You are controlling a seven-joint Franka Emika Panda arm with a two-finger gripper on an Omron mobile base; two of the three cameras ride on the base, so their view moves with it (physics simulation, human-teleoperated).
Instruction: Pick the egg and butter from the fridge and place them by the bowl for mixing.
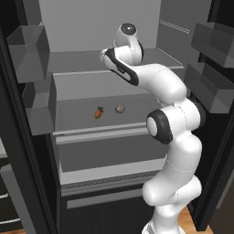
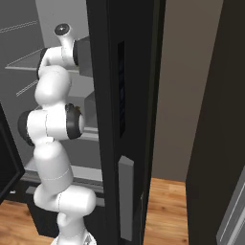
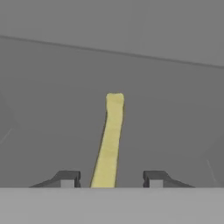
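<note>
The butter (image 3: pixel 110 140), a long yellow stick, lies on a grey fridge shelf and runs away from the hand. Its near end sits between the two dark fingertips of my gripper (image 3: pixel 111 177). The gripper is open, with a narrow gap showing on the left of the stick and a wider one on the right. In the left base view my arm reaches into the fridge (image 1: pixel 91 132) over an upper shelf, and the hand is hidden behind the arm's own links. The egg (image 1: pixel 119 108), a small pale mottled ball, rests on the middle shelf below. The bowl is out of view.
An orange carrot (image 1: pixel 98 112) lies just left of the egg on the same shelf. Grey door bins (image 1: pixel 32 50) hang on the left and more bins (image 1: pixel 212 87) on the right. The black fridge door edge (image 2: pixel 124 95) stands close to the arm's right.
</note>
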